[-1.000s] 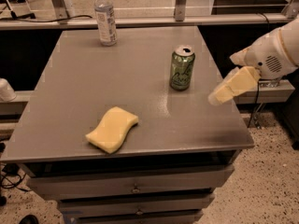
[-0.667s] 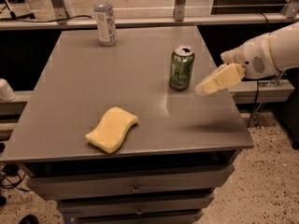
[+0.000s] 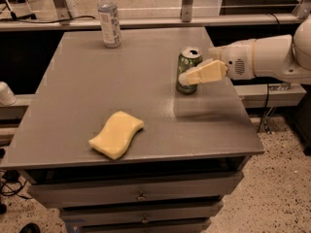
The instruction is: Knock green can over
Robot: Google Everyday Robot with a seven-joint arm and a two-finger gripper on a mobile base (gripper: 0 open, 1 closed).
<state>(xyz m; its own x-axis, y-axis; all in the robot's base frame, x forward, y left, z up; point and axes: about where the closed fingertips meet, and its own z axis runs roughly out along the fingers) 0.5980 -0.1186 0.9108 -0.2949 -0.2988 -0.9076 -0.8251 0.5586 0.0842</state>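
The green can [image 3: 186, 64] stands on the grey table [image 3: 136, 96], right of centre, with its silver pull-tab top showing. It is upright. My gripper [image 3: 187, 76] reaches in from the right on a white arm [image 3: 265, 57]. Its pale yellow fingers [image 3: 204, 73] lie across the front of the can's right side at mid height, still open.
A clear plastic bottle [image 3: 109, 17] with a white cap stands at the table's back left. A yellow sponge [image 3: 115, 134] lies near the front edge. The table has drawers below. A rail runs behind the table, and the floor is speckled at right.
My gripper has moved left from the table's right edge to the can. The can is still upright.
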